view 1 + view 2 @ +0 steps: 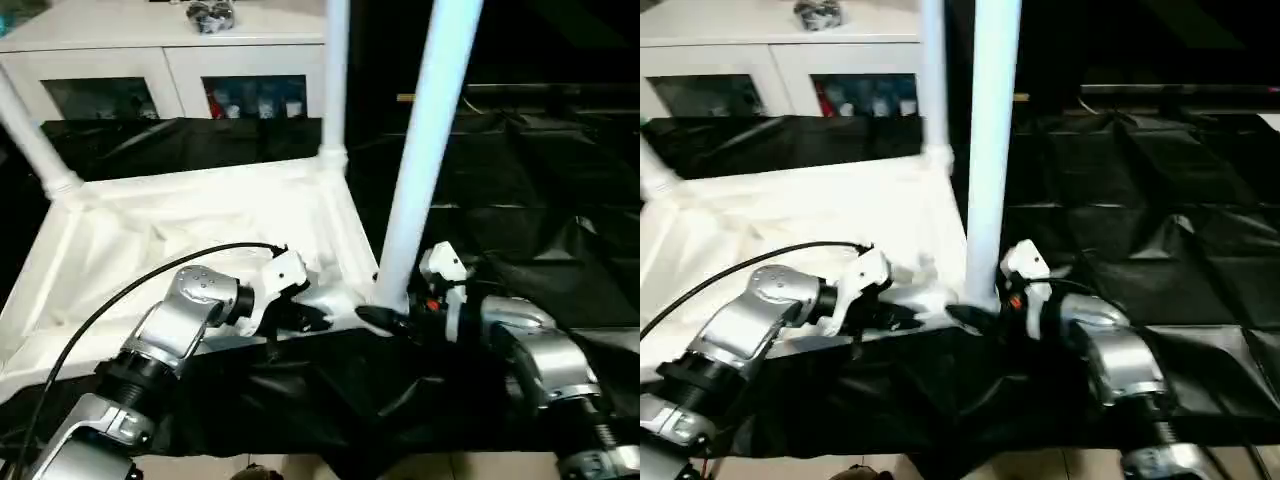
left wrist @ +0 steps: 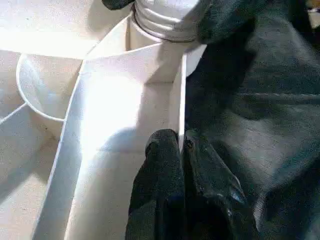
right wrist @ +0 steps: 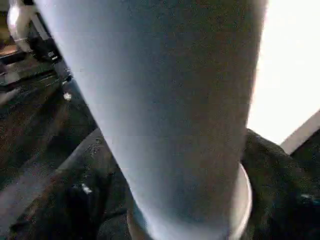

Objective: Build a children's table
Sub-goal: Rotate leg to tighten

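The white tabletop point(image 1: 150, 230) lies upside down, ribbed underside up. Three white legs stand in its corner sockets: one at the far left point(image 1: 35, 140), one at the far right point(image 1: 336, 70), and a near right leg point(image 1: 430, 150) that leans slightly. My left gripper point(image 1: 310, 320) is shut on the tabletop's thin near rim point(image 2: 180, 100), just left of the near right socket. My right gripper point(image 1: 385, 320) sits at the base of the near right leg point(image 3: 175, 100). Its fingers point(image 3: 85, 195) stand open on either side of the tube, right above the socket.
Black sheeting point(image 1: 520, 180) covers the work surface to the right of and in front of the tabletop. A white cabinet point(image 1: 160, 60) with glass doors stands behind. A black cable point(image 1: 120, 290) loops over my left forearm.
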Robot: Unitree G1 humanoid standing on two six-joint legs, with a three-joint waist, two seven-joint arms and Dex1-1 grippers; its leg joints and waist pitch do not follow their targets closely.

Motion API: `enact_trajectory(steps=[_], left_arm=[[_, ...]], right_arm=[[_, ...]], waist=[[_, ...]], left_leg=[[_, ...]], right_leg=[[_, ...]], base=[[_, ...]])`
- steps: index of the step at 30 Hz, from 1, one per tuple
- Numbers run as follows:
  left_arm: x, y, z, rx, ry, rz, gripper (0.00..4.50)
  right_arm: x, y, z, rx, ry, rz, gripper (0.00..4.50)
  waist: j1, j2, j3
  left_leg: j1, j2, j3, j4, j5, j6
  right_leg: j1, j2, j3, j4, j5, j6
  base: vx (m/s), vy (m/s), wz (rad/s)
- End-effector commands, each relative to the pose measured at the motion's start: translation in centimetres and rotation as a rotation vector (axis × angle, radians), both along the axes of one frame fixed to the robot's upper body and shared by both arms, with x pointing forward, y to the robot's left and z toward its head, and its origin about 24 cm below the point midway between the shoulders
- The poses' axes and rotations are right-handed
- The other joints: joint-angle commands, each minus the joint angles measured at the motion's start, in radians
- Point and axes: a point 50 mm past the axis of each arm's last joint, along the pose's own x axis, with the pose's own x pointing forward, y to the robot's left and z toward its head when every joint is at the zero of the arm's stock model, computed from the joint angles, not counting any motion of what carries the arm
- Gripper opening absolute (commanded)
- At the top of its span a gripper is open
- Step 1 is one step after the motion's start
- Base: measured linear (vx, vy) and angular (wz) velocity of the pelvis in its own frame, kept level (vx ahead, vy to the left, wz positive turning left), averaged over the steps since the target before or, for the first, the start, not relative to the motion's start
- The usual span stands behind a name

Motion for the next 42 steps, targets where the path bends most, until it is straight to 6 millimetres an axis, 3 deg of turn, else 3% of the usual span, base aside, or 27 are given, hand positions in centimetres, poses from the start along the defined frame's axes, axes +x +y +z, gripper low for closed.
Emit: enact_trajectory(steps=[1, 9, 13, 16, 18, 21, 22, 27, 28, 30, 33, 36, 39, 42], left_arm=[[0.5, -0.8, 2.0, -0.068, -0.081, -0.032, 0.0], [0.4, -0.5, 2.1, -0.059, -0.065, -0.055, 0.0], [0.5, -1.0, 1.9, -0.068, -0.071, -0.019, 0.0], [0.8, -1.4, 1.9, -0.077, -0.084, 0.044, 0.0], [1.7, -2.5, 1.8, -0.092, -0.105, 0.176, 0.0], [2.0, -3.6, 1.6, -0.099, -0.106, 0.227, 0.0], [2.1, -3.9, 1.6, -0.099, -0.106, 0.237, 0.0], [2.4, -5.7, 1.8, -0.113, -0.111, 0.303, 0.0], [2.4, -6.2, 1.9, -0.118, -0.114, 0.308, 0.0], [2.4, -6.6, 2.0, -0.124, -0.117, 0.301, 0.0], [2.2, -6.5, 2.0, -0.121, -0.122, 0.279, 0.0], [2.0, -5.8, 1.9, -0.112, -0.122, 0.245, 0.0], [1.7, -5.2, 1.8, -0.106, -0.119, 0.2, 0.0], [1.5, -4.4, 1.8, -0.09, -0.117, 0.162, 0.0]], right_arm=[[-1.2, 1.9, -0.4, 0.041, 0.051, 0.138, 3.31], [-2.0, 2.2, -0.4, 0.038, 0.094, 0.2, 2.71], [-1.7, 2.7, -0.8, 0.046, 0.077, 0.139, 2.68], [-1.2, 3.2, -1.3, 0.043, 0.066, 0.057, 2.66], [0.1, 4.0, -2.5, 0.003, 0.073, -0.143, 2.66], [1.5, 4.5, -3.5, -0.023, 0.094, -0.338, 2.65], [1.7, 4.7, -3.7, -0.027, 0.102, -0.381, 2.65], [2.9, 5.9, -4.3, -0.045, 0.128, -0.54, 2.65], [3.1, 6.5, -4.2, -0.038, 0.121, -0.535, 2.65], [3.4, 7.1, -4.0, -0.023, 0.11, -0.529, 3.35], [3.5, 7.2, -3.6, 0.001, 0.103, -0.513, 3.41], [3.8, 6.6, -3.0, -0.024, 0.02, -0.481, 3.83], [3.5, 6.1, -2.2, 0.011, -0.018, -0.361, 3.83], [2.6, 5.4, -1.6, 0.019, -0.045, -0.22, 3.83]], waist=[[-0.001, -0.004, -0.062], [0.003, -0.006, -0.063], [0.002, -0.006, -0.063], [-0.002, -0.009, -0.062], [-0.009, -0.012, -0.058], [-0.027, -0.01, -0.056], [-0.031, -0.015, -0.057], [-0.041, -0.012, -0.057], [-0.039, -0.009, -0.058], [-0.042, -0.006, -0.058], [-0.044, -0.007, -0.058], [-0.044, -0.007, -0.06], [-0.043, -0.007, -0.062], [-0.036, -0.008, -0.066]], left_leg=[[0.028, 0.058, -0.026, -0.078, -0.303, 0.016], [0.028, 0.058, -0.026, -0.077, -0.295, 0.01], [0.026, 0.057, -0.027, -0.077, -0.284, 0.011], [0.024, 0.055, -0.028, -0.077, -0.288, 0.006], [0.027, 0.054, -0.028, -0.079, -0.309, -0.007], [0.027, 0.05, -0.036, -0.084, -0.354, -0.033], [0.029, 0.05, -0.035, -0.082, -0.359, -0.034], [0.029, 0.046, -0.034, -0.082, -0.367, -0.024], [0.028, 0.048, -0.034, -0.082, -0.357, -0.019], [0.027, 0.048, -0.035, -0.082, -0.361, -0.02], [0.028, 0.048, -0.033, -0.083, -0.368, -0.014], [0.024, 0.048, -0.032, -0.083, -0.344, -0.009], [0.021, 0.048, -0.031, -0.08, -0.325, 0.008], [0.02, 0.05, -0.028, -0.074, -0.265, 0.039]], right_leg=[[0.035, -0.053, 0.034, -0.07, -0.257, -0.224], [0.034, -0.054, 0.034, -0.07, -0.258, -0.223], [0.035, -0.055, 0.034, -0.068, -0.249, -0.223], [0.036, -0.057, 0.033, -0.07, -0.274, -0.218], [0.03, -0.057, 0.034, -0.078, -0.326, -0.208], [0.029, -0.058, 0.03, -0.085, -0.414, -0.178], [0.028, -0.058, 0.03, -0.086, -0.416, -0.176], [0.026, -0.055, 0.032, -0.091, -0.404, -0.168], [0.027, -0.055, 0.032, -0.09, -0.39, -0.167], [0.027, -0.055, 0.031, -0.088, -0.376, -0.176], [0.028, -0.053, 0.032, -0.088, -0.356, -0.178], [0.032, -0.052, 0.032, -0.082, -0.309, -0.192], [0.037, -0.053, 0.032, -0.08, -0.284, -0.197], [0.042, -0.051, 0.032, -0.07, -0.188, -0.223]], base=[[0.0, 0.0, 0.0], [0.0, 0.0, 0.0], [0.0, 0.0, 0.0], [0.0, 0.0, 0.0], [0.0, 0.0, 0.0], [0.0, 0.0, 0.0], [0.0, 0.0, 0.0], [0.0, 0.0, 0.0], [0.0, 0.0, 0.0], [0.0, 0.0, 0.0], [0.0, 0.0, 0.0], [0.0, 0.0, 0.0], [0.0, 0.0, 0.0], [0.0, 0.0, 0.0]])
